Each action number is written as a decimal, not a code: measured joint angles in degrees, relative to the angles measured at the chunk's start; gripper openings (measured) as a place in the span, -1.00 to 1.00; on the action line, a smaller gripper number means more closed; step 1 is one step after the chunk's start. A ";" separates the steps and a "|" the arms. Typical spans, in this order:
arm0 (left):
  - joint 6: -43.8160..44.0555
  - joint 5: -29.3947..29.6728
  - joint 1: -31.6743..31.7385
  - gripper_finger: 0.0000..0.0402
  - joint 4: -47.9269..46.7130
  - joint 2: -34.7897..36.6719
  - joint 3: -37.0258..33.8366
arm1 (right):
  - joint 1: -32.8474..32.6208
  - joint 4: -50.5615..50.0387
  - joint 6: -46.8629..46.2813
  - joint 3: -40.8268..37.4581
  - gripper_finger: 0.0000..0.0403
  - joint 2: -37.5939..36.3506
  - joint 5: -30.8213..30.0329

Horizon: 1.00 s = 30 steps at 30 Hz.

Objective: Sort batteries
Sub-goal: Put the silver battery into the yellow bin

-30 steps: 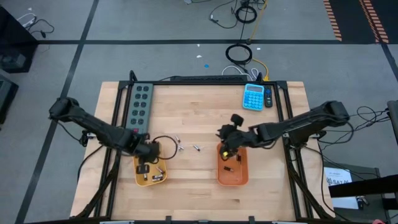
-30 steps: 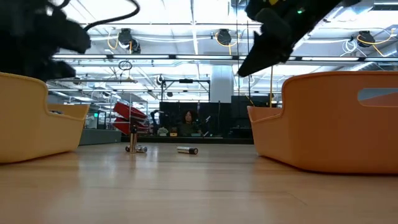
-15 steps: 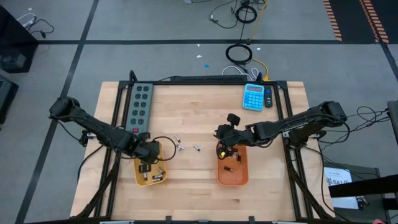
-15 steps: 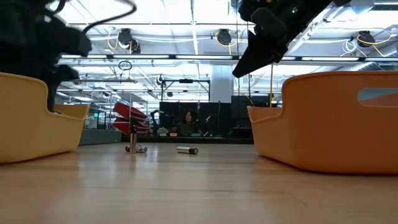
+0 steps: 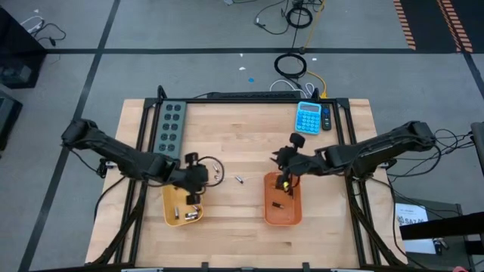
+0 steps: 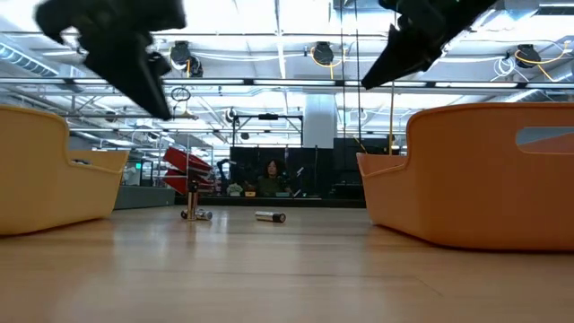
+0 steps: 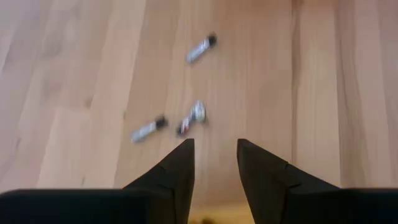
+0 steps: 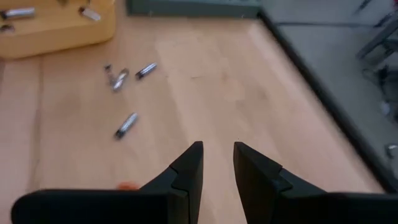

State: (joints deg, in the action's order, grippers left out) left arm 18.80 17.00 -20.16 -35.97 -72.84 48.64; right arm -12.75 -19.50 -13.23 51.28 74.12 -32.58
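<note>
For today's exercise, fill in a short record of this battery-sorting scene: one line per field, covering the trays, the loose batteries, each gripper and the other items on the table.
yellow tray: near the table's front left, a few batteries inside
orange tray: front centre-right, small dark pieces inside
loose batteries: a few on bare wood between the trays
left gripper: open and empty, over the yellow tray's inner side
right gripper: empty, fingers slightly apart, above the orange tray's far end
power strip: far left
calculator: far right, blue
</note>
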 joint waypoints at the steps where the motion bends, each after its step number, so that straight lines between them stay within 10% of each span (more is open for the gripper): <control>1: -1.32 -0.34 0.76 -0.34 2.01 -0.71 0.00 | 0.32 1.19 0.65 -1.01 -0.61 -0.96 -0.73; 12: -10.97 -7.09 7.84 0.11 12.34 -11.35 0.02 | 5.89 6.68 5.28 -4.64 -0.61 -2.79 3.26; 30: -11.98 -5.13 8.15 0.13 24.38 -17.46 -6.60 | 7.53 8.09 6.61 -5.21 -0.61 -2.76 4.63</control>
State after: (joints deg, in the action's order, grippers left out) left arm 6.82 11.88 -12.01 -11.59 -90.30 42.04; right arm -5.21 -11.41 -6.62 46.06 71.35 -27.94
